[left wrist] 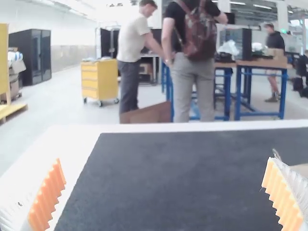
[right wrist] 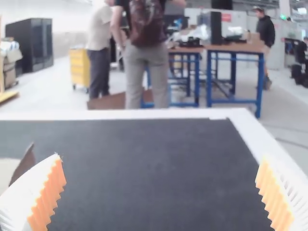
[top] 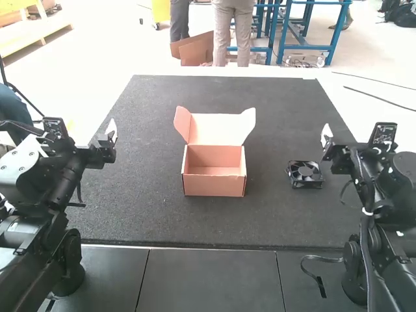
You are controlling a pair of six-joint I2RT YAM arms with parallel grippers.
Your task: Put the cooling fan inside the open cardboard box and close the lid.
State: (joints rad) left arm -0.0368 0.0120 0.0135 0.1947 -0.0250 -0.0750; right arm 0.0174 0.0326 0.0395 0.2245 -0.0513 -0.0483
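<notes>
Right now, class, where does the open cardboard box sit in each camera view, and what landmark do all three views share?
High view: the cardboard box stands mid-mat, lid up, left of the fan.
Left wrist view: seemingly the tan sliver at the picture's edge, beyond an orange finger pad.
Right wrist view: likely the brown flap corner beyond an orange finger pad.
Shared landmark: the black mat.

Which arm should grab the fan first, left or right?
Right. The cooling fan lies on the mat close to the right gripper; the open cardboard box stands between it and the left gripper. Both grippers are open.
</notes>
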